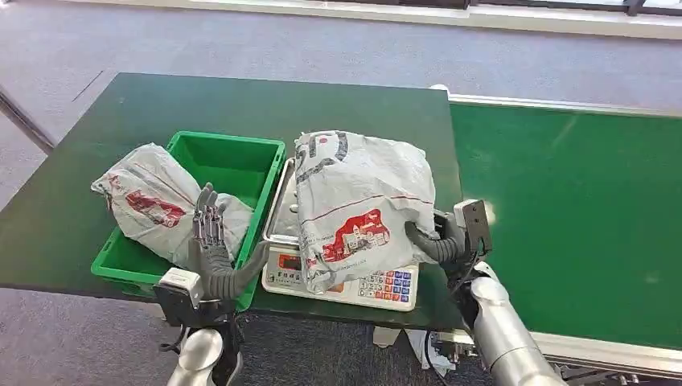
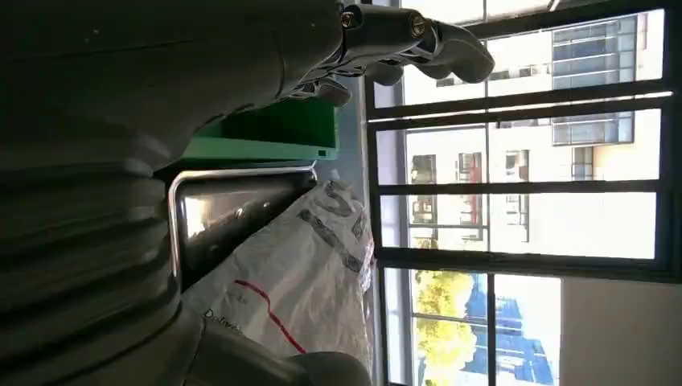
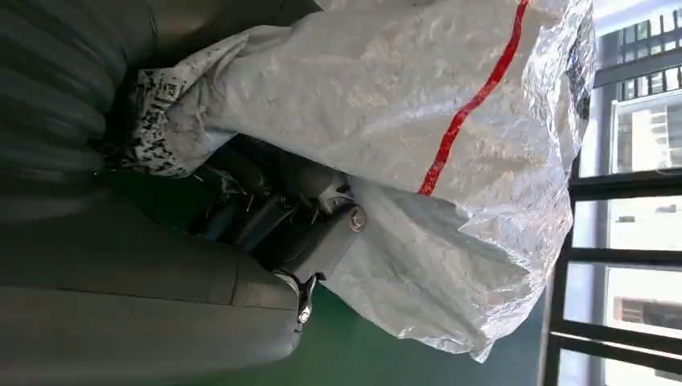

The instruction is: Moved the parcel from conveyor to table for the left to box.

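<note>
A grey plastic parcel (image 1: 358, 201) with red print lies on the steel pan of a white scale (image 1: 386, 288) on the dark green table (image 1: 201, 104). My right hand (image 1: 438, 241) grips the parcel's right edge, thumb on top; in the right wrist view the fingers (image 3: 281, 217) press under the parcel (image 3: 418, 121). My left hand (image 1: 211, 241) stands open and upright by the front right corner of the green box (image 1: 229, 161), holding nothing. In the left wrist view its fingers (image 2: 418, 36) are spread above the box (image 2: 273, 133) and the parcel (image 2: 306, 273).
A second grey parcel (image 1: 149, 201) lies in the box, hanging over its left rim. The green conveyor belt (image 1: 563, 217) runs along the table's right side. Grey floor surrounds the table.
</note>
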Controlling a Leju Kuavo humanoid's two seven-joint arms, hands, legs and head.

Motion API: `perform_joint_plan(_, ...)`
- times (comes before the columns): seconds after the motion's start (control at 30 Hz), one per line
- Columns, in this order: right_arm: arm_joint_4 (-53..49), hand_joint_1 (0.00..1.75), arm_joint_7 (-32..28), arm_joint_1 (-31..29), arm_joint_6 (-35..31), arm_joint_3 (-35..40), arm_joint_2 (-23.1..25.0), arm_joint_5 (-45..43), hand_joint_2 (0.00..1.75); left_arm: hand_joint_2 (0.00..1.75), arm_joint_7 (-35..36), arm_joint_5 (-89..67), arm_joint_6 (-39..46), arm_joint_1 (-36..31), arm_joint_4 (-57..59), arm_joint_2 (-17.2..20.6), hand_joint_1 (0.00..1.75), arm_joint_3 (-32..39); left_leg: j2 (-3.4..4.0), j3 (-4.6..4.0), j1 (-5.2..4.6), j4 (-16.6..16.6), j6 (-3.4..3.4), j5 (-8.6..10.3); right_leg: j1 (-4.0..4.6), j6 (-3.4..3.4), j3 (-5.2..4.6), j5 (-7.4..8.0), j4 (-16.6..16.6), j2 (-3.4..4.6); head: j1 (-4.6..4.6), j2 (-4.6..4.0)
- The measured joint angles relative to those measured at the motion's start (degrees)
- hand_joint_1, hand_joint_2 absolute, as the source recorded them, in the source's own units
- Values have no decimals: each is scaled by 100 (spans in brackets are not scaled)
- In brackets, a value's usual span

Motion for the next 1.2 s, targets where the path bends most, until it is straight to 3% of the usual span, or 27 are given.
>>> perform_joint_plan(0.13,-232,0,-391,213,-32,111,-18,177,175,175,22,2,-98,-29,44,0,0,0,-1,-2,0,0,0,2,0,-1,-1,1,1,-2,2,0)
perform_joint_plan(0.37,-693,0,-565,522,72,225,-74,273,175,175,37,9,-171,-106,133,-2,0,0,13,-4,0,0,-1,0,0,-4,-9,5,2,9,0,0)
perform_joint_plan(0.77,-2232,0,-1248,1096,372,332,-118,489,175,175,-107,-369,-339,-140,264,50,0,-79,10,-16,0,0,-2,-2,0,-4,-19,3,1,8,0,0)
perform_joint_plan(1.2,-4035,0,-1090,1663,134,-330,-144,240,175,175,-7,-424,-568,-144,236,63,0,-94,9,-17,-1,0,-1,-3,-2,-4,-18,3,0,8,0,0)
